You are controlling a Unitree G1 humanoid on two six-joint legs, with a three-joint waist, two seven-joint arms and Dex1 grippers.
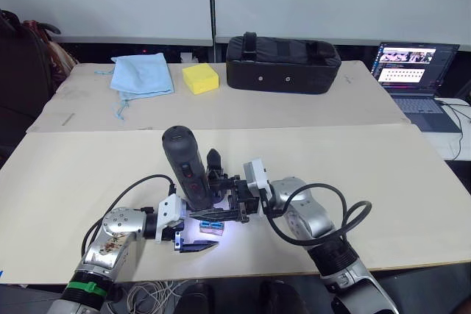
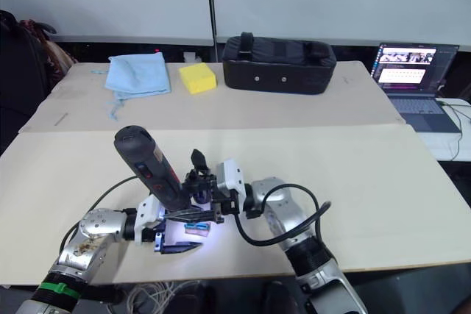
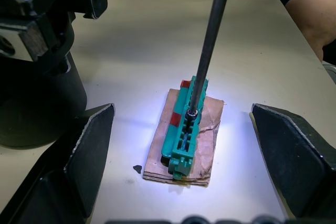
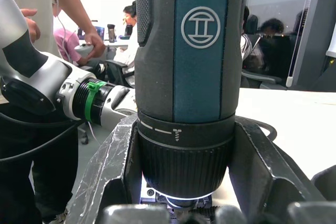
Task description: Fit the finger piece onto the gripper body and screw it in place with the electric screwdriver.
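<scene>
The electric screwdriver [image 1: 184,167] stands nearly upright, with my right gripper [image 4: 186,140] shut around its lower collar. Its thin bit [image 3: 210,40] comes down onto a small green-and-tan block [image 3: 184,135] lying on the table. My left gripper [image 3: 182,111] is open, one finger on each side of that block and touching neither it nor the bit. Just behind the screwdriver stands the chunky black gripper body [image 1: 224,184]. A pointed black finger piece [image 1: 213,158] rises from its top. I cannot tell how the two are joined.
At the back of the table are a black zipped case [image 1: 283,64], a yellow sponge [image 1: 201,78] and a blue cloth [image 1: 142,73]. A laptop [image 1: 412,71] sits at the far right. People [image 4: 79,30] stand past the table's near edge.
</scene>
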